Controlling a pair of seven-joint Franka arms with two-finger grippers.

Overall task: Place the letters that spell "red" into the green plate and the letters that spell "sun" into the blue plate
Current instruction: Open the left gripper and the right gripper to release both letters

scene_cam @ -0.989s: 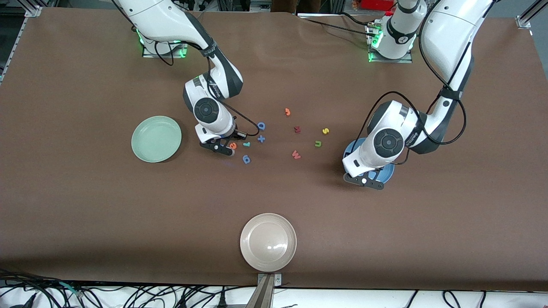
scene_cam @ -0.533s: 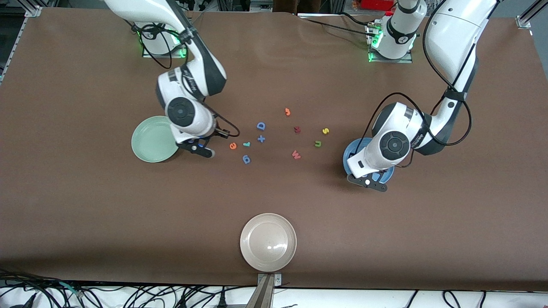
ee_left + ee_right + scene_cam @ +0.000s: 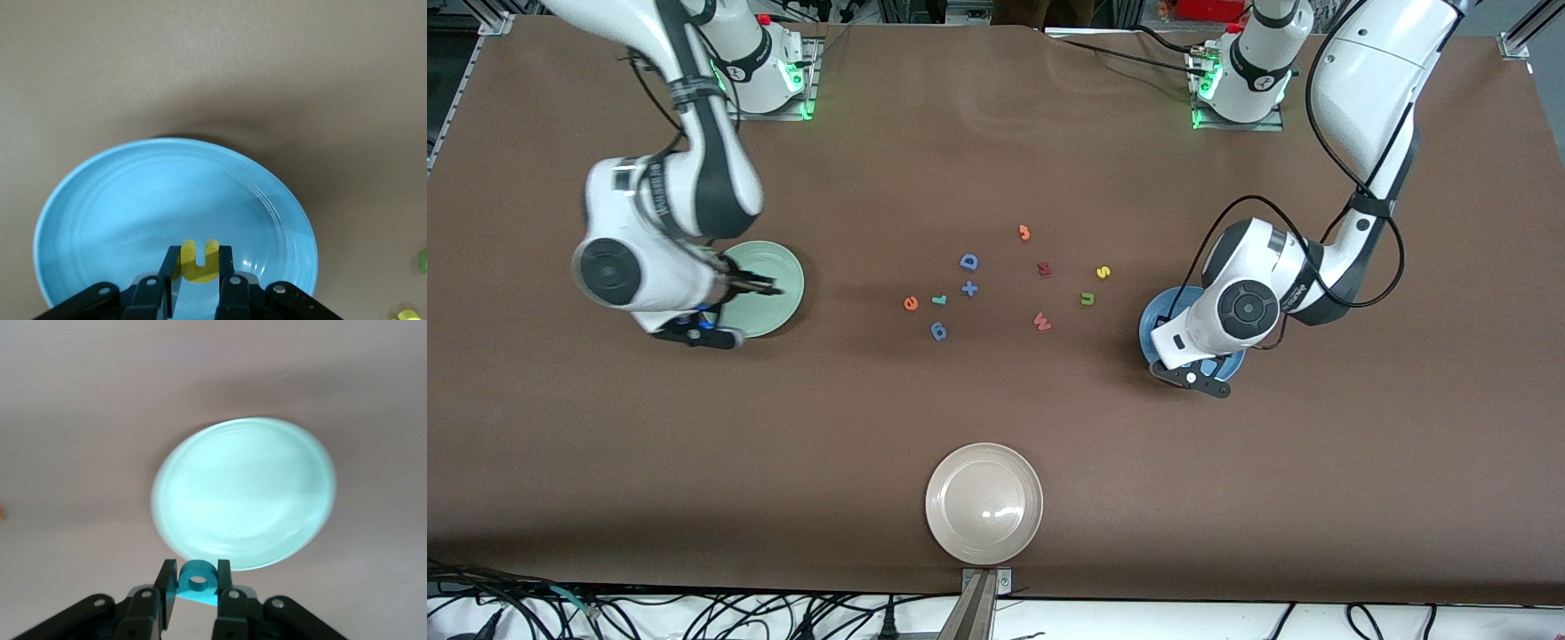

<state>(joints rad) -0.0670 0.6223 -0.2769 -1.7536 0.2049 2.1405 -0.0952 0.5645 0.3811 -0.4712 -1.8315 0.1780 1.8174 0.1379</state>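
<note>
Both grippers (image 3: 199, 288) (image 3: 195, 603) w/ letters, over plate (image 3: 80, 200) (image 3: 280, 453) rims.

Yellow "u" (image 3: 200, 261) over blue plate (image 3: 100, 200)

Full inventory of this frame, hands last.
green plate: 1, mint, toward the right arm's end
blue plate: 1, blue, toward the left arm's end
beige plate: 1, beige, nearest the front camera
loose foam pieces: 10, on the table between the green and blue plates: orange e, teal r, blue plus, blue D, blue q, orange letter, dark red letter, red w, yellow s, green n
table: 1, brown
left hand: shut on yellow u, over the blue plate
right hand: shut on teal d, at the green plate's edge
</note>
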